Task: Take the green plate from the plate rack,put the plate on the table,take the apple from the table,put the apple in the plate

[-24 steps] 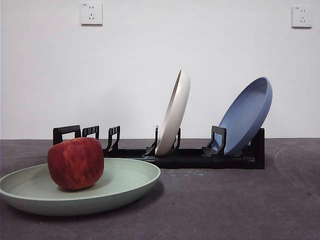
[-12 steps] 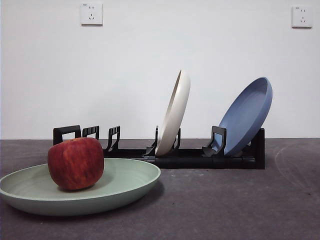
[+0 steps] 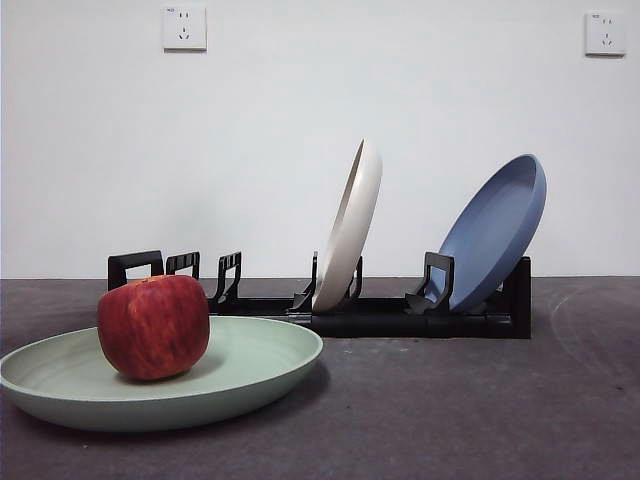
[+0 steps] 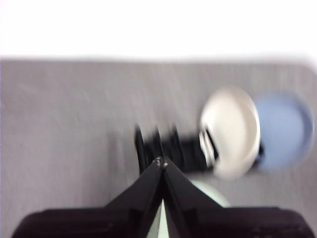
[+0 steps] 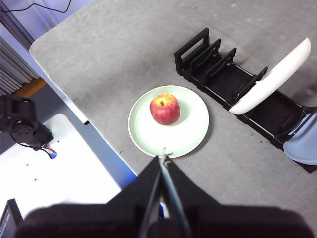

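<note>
Two plates left in rack: the cream-white plate (image 3: 348, 228) leans in a middle slot and the blue plate (image 3: 492, 232) leans at the far end of the plate rack (image 3: 400, 318); the slots nearest the looped handle stand bare, which I take to be where the green one came from.
Green plate: the green plate (image 3: 255, 365) lies flat on the table (image 3: 480, 410), just in front of the rack's handle end and not touching it, so the apple has a level bed.
Apple: the apple (image 3: 153, 326) sits upright inside the green plate, a little off its middle, resting on the plate's floor and clear of the rim.
Right gripper: my right gripper (image 5: 164, 156) hangs high above the table edge beside the plate, jaws pressed together with nothing between them.
Left gripper: my left gripper (image 4: 161, 161) is likewise closed on nothing and held high; its picture is blurred, though the rack and all three plates show below.
Progress: I judge every step done, since plate and apple lie where the task wants them.
Risk: I see little; the apple could roll only if the plate were nudged.
</note>
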### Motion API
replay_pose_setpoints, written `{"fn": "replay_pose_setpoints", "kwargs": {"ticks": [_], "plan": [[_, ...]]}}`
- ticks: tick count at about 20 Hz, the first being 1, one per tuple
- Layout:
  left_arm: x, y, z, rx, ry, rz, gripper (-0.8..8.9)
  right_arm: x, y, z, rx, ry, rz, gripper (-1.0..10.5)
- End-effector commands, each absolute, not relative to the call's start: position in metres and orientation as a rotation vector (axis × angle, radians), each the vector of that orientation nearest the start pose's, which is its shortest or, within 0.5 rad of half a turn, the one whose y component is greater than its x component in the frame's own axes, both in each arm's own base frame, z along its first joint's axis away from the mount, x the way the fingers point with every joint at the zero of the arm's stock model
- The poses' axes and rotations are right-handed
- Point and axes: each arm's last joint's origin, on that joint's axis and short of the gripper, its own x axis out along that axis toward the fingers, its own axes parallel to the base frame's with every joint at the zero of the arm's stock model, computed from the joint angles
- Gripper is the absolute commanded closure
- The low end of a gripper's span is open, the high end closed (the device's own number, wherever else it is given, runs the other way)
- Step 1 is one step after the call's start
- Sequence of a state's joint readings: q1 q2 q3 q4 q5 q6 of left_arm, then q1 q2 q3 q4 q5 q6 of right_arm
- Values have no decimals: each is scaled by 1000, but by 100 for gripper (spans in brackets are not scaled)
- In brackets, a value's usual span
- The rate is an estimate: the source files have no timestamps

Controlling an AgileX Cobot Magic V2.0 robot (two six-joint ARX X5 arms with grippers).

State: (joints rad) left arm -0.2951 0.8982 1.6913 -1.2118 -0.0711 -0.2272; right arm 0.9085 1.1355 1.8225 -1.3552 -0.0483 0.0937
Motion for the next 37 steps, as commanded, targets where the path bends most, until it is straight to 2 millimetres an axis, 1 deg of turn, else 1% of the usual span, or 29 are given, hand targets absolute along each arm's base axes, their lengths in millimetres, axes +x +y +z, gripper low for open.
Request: {"fn": "replay_pose_setpoints", "kwargs": {"ticks": [1,3,5,8,10,13,14,16,18,22,24,27,37], "plan": [[62,-13,473,-209,286,-133,817,82,108,481,-214,703,876,946],[61,-10,445,-237,139,-107,817,82,108,481,-214,704,876,946],[64,-9,403,-248,32,-123,817,82,108,481,-214,704,876,946],[72,-8,329,-256,-81,-108,817,82,108,481,-214,704,876,946],[77,-7,286,-256,-101,-99,817,82,108,481,-214,704,876,946],[84,-8,229,-232,-36,-89,817,82,108,481,-214,704,876,946],[86,-8,215,-231,-12,-86,817,82,108,481,-214,704,876,946],[89,-9,192,-222,17,-82,817,82,108,481,-214,704,876,946],[92,-8,180,-209,45,-74,817,82,108,481,-214,703,876,946],[96,-9,162,-138,93,-72,817,82,108,481,-214,703,876,946],[96,-9,150,-107,166,-68,817,82,108,481,-214,704,876,946],[96,-9,150,-72,165,-77,817,82,108,481,-214,703,876,946],[98,-9,147,-67,208,-78,817,82,108,481,-214,703,876,946]]}}
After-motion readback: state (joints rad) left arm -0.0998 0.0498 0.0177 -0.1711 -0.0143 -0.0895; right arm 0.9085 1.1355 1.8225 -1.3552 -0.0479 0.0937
